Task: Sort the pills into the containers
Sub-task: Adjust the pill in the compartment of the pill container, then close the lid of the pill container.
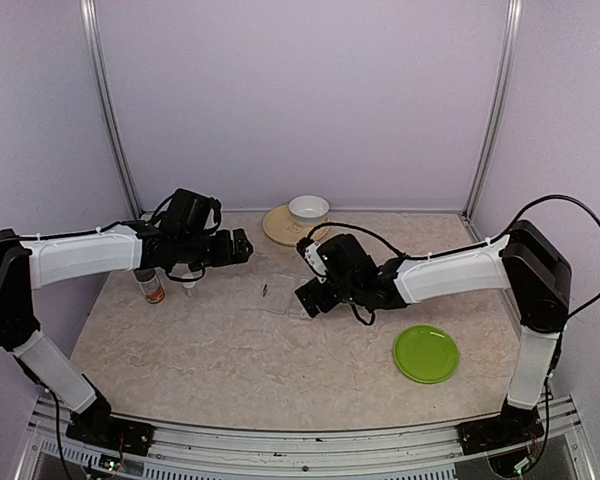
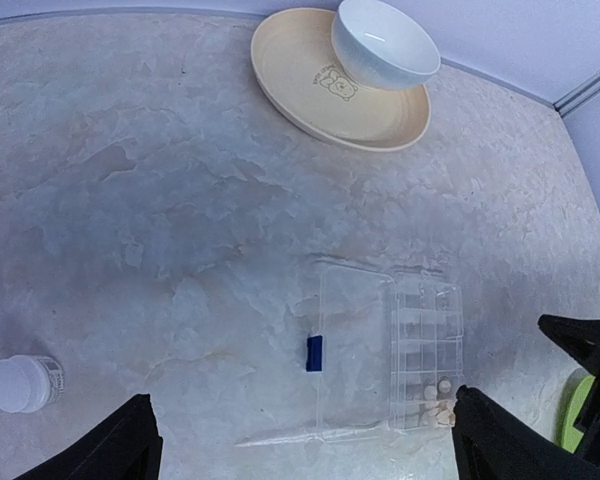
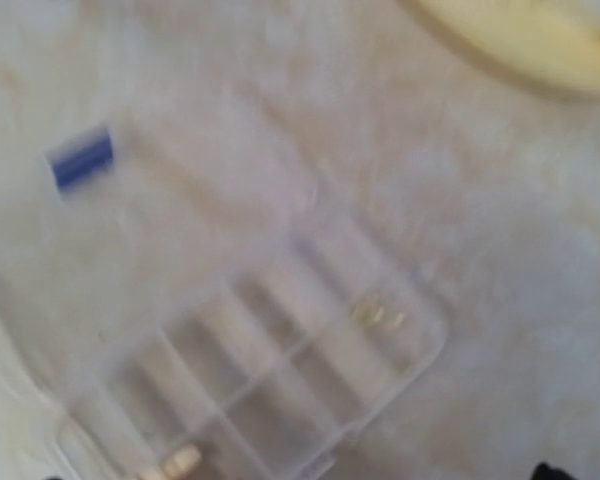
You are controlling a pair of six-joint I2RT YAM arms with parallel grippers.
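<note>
Left hand (image 2: 302, 400): fingers spread wide and holding nothing. It hovers over the pale marbled counter (image 1: 210, 350), to the left of the box.

Right hand (image 1: 307, 273): also wide open and empty. It hangs just beside the box's right edge. Seen from overhead, it and its wrist cover part of that edge.

Clear rectangular plastic pill box (image 2: 427, 330): lies open near the middle of the counter. The lid is folded flat to the left and carries a small blue latch (image 2: 315, 352). The compartment tray is on the right.

Whitish pills (image 2: 435, 405): a few sit in the tray's compartments at the end nearest the arms. The right wrist view is blurred. It shows pale specks in two compartments, but they cannot be counted.

Surroundings:
- A round tan plate (image 2: 310, 100) sits at the back of the counter, well apart from the box. A white bowl (image 2: 380, 40) rests on its right side.
- A green round plate (image 1: 426, 353) lies front right, under the line of the right forearm and apart from the box.
- A small white-capped bottle (image 2: 20, 383) stands left of the box, below the left hand.
- A small brownish bottle (image 1: 152, 287) stands near it, further left.
- Only bare counter separates the left hand from the lid.
</note>
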